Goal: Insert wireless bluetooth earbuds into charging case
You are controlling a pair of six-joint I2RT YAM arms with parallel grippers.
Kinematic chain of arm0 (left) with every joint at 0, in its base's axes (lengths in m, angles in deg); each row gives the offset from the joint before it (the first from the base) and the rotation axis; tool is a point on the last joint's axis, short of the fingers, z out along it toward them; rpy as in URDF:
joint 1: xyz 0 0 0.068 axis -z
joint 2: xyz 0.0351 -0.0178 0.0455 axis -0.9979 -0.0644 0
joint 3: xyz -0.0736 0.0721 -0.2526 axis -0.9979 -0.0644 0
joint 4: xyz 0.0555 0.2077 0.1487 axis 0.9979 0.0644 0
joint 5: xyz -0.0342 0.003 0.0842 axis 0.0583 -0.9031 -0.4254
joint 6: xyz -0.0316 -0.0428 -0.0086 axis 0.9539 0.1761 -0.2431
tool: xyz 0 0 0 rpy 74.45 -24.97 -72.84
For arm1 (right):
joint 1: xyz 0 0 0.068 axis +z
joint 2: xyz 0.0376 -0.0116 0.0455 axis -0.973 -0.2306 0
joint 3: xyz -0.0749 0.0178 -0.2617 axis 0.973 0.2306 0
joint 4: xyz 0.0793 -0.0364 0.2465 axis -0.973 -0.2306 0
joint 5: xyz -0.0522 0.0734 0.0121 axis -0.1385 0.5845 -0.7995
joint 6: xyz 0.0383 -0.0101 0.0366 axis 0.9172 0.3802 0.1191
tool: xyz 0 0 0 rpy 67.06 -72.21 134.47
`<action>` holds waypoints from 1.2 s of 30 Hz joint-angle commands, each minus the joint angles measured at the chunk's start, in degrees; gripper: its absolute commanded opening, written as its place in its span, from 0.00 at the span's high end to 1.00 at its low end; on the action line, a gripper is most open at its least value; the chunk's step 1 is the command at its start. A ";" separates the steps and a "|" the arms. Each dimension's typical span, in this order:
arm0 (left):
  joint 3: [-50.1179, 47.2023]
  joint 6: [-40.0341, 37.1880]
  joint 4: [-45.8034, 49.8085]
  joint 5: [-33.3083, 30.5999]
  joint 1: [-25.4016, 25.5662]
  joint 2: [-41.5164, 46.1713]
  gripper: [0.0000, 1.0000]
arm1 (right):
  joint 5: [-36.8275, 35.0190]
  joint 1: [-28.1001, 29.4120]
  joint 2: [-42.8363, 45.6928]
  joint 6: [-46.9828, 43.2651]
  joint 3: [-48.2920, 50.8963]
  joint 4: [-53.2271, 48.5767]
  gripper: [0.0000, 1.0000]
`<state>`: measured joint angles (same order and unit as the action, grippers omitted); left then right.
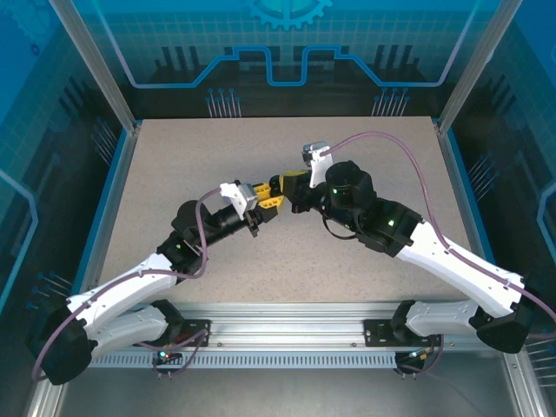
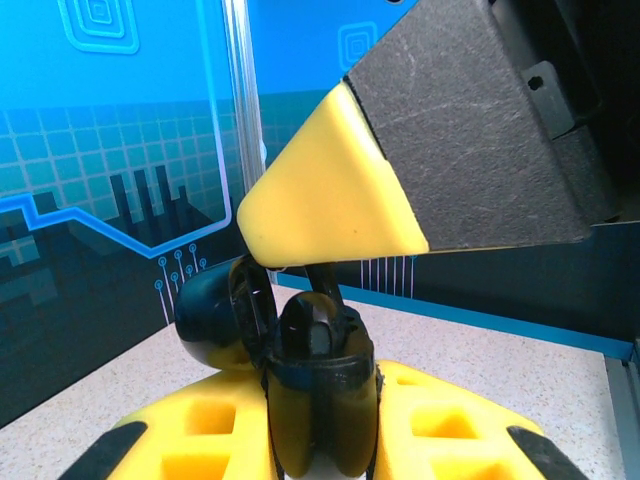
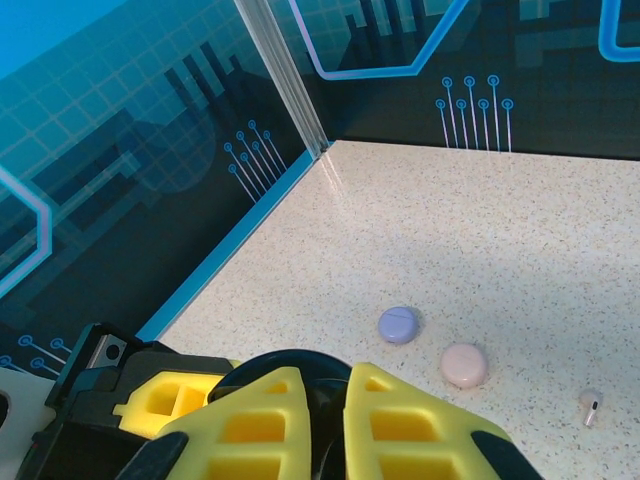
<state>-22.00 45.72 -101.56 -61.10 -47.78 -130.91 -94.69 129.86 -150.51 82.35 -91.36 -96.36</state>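
My left gripper (image 2: 322, 440) is shut on a black charging case (image 2: 345, 405), held upright with its lid (image 2: 205, 320) swung open to the left. A black earbud (image 2: 322, 290) hangs stem-down from the yellow fingertips of my right gripper (image 3: 325, 400) and reaches into the case's mouth. In the top view the left gripper (image 1: 263, 198) and right gripper (image 1: 291, 188) meet nose to nose above the middle of the table (image 1: 174, 174). The right wrist view shows the case's black rim (image 3: 290, 357) just beyond my fingers. A white earbud (image 3: 590, 405) lies loose on the table.
A closed lavender round case (image 3: 398, 324) and a closed pale pink round case (image 3: 464, 365) lie side by side on the speckled table. Blue walls and a metal post (image 3: 290, 90) stand behind them.
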 commanded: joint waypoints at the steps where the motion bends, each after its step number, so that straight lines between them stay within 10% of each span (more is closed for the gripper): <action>1: 2.61 -0.86 -3.67 0.32 0.41 1.10 1.00 | 1.64 0.16 0.62 0.31 1.64 -0.63 0.89; 25: 2.75 -1.35 -4.63 -1.82 0.40 0.32 1.00 | 3.05 2.97 -0.30 0.18 0.97 -3.00 0.89; 36: 1.87 -0.09 -4.95 -1.29 0.40 0.10 1.00 | 1.15 1.19 -2.47 3.68 -5.62 -5.86 0.52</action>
<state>-21.98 45.72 -102.12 -61.73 -47.76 -130.93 -95.17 130.99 -152.04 84.93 -94.09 -99.88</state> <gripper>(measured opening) 0.221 0.461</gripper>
